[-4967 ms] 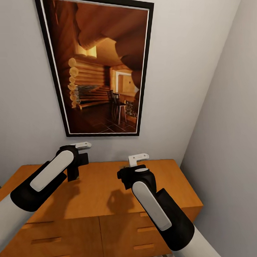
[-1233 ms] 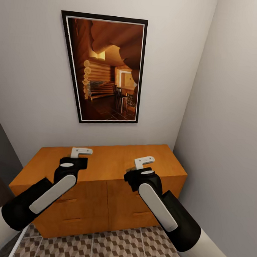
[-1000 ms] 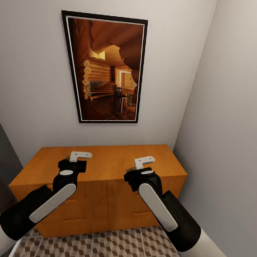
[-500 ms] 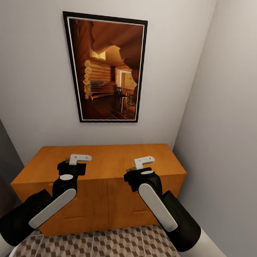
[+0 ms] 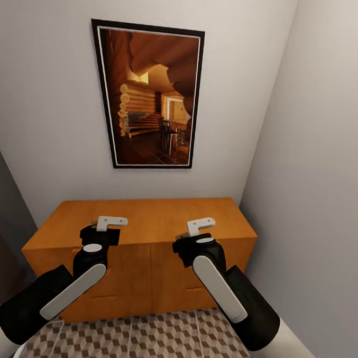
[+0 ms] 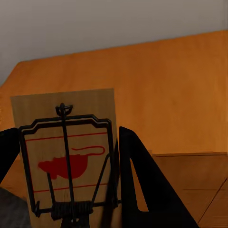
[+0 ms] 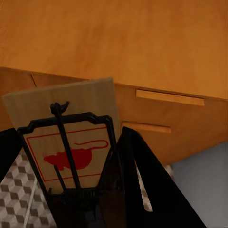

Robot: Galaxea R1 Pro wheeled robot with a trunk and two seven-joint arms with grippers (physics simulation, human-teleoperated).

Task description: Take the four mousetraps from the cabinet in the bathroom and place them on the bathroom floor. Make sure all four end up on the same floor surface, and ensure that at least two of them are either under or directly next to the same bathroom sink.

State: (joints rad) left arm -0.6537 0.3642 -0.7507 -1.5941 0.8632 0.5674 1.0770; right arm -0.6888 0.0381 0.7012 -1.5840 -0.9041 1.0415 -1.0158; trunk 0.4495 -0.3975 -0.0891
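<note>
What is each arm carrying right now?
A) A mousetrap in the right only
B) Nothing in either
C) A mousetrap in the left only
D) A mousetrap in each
D: the left wrist view shows a mousetrap clamped between the left gripper's jaws, and the right wrist view shows another mousetrap held the same way in the right gripper, both in front of the cabinet.

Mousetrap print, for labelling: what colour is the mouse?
Red, on the pale wooden mousetrap; clearest in the left wrist view.
</note>
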